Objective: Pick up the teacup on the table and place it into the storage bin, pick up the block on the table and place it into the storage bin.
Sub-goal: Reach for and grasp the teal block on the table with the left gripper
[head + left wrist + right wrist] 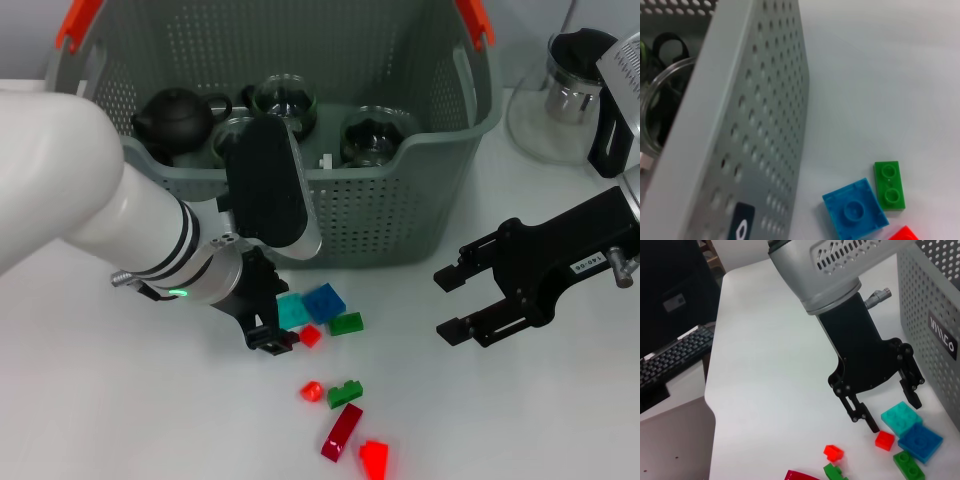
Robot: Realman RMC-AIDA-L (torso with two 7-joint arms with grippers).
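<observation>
Left gripper [890,412] low over table, fingers apart, straddling teal block [293,312] just near of storage bin [420,215]; my nearer arm. Right gripper [452,302] open, idle, well right. Teacups already in bin.

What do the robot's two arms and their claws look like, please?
The left arm is glossy white with black rings, a green light and a grey perforated wrist; its left claw is black. The right claw is black too, with a small white label.

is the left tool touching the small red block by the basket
Apart. The right wrist view shows the open left tool poised above the small red block, white table visible between fingertip and block.
</observation>
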